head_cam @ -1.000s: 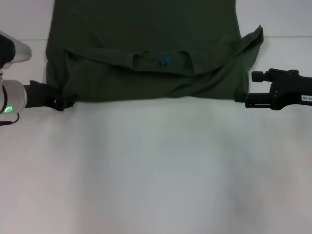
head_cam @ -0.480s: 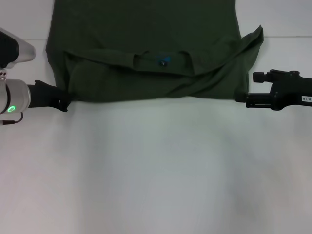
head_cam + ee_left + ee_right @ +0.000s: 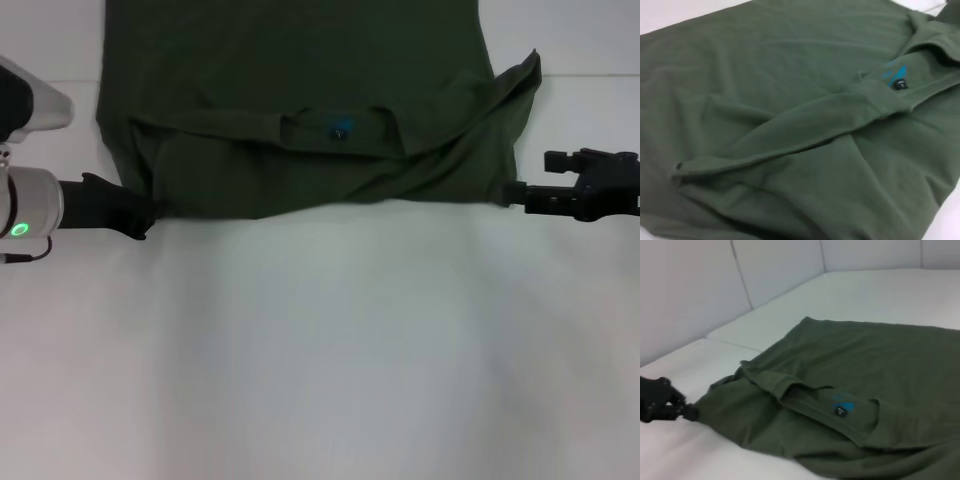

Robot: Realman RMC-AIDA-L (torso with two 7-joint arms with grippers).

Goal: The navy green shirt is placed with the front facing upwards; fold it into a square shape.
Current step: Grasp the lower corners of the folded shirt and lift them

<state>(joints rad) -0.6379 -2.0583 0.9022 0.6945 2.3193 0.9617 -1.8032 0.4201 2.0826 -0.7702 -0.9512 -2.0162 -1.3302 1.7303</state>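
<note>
Left claw (image 3: 140, 215) sat at the near left corner of the navy green shirt (image 3: 300, 100), its tip against the folded edge; it was pinching cloth. Right claw (image 3: 512, 193) stood at the near right corner, touching or just beside the cloth edge, and it was open. Both arms lay low over the white worktop (image 3: 320, 350), one at each side of the garment. The shirt lay toward the far side of the worktop, its far part running out of the head view. The collar end had been turned over onto the body: the neck label (image 3: 341, 128) with its blue mark faced up near the middle of the near fold. The fold edge was uneven, with a loose flap (image 3: 520, 85) sticking out on the right side and creases across the doubled layer. In judgement, one fold was made but untidy; the sides remained to be brought in and a further fold was needed before a square resulted.
</note>
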